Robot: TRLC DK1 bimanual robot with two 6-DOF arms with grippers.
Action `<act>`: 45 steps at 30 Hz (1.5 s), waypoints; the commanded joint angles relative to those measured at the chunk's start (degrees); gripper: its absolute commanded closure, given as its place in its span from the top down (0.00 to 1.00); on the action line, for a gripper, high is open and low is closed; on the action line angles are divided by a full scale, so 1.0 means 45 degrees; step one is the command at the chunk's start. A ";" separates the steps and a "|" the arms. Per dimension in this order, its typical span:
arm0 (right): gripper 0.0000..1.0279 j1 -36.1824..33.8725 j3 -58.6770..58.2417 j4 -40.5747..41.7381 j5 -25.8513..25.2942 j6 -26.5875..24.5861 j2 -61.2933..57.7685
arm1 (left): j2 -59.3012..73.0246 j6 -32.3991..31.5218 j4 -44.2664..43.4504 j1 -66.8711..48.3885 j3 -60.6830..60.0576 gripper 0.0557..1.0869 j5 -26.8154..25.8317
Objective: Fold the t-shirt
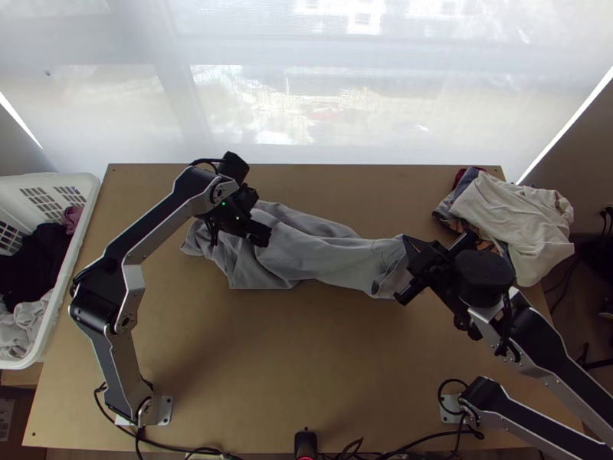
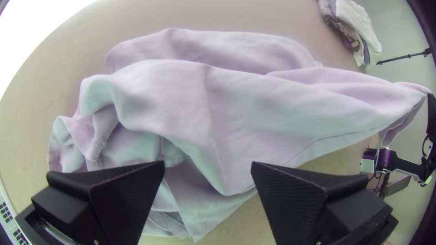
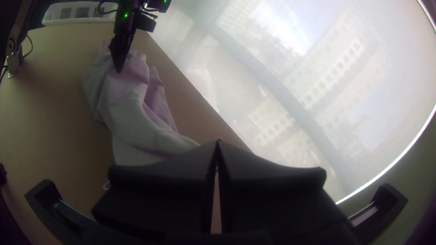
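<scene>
The grey t-shirt [image 1: 306, 249] lies bunched and wrinkled across the table's far half, its right end lifted to my right gripper [image 1: 408, 268]. In the right wrist view that gripper [image 3: 218, 149] is shut on the shirt, its tips together at the cloth [image 3: 141, 131]. My left gripper [image 1: 257, 232] is over the shirt's left part. The left wrist view has the left gripper [image 2: 208, 168] open, wide apart, with folds of the shirt [image 2: 181, 104] below and nothing held between its fingers. How the shirt's layers lie within the bunch I cannot tell.
A white basket [image 1: 57, 307] with dark and light clothes stands at the table's left edge. A pile of cream and dark cloths [image 1: 513, 211] lies at the far right corner. Bare wood [image 1: 306, 360] spans the near middle of the table [image 1: 253, 414].
</scene>
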State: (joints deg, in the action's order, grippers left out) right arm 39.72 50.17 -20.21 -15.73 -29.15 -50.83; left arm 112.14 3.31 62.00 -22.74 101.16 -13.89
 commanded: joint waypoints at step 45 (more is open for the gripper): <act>0.02 -0.0078 -0.0017 0.0076 -0.0021 0.0012 0.0045 | -0.0193 0.0084 0.0012 0.0151 -0.0626 0.56 -0.0683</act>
State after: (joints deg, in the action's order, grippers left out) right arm 39.46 49.74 -19.92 -15.73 -28.93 -50.68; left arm 111.02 3.05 62.04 -23.18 99.81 -16.40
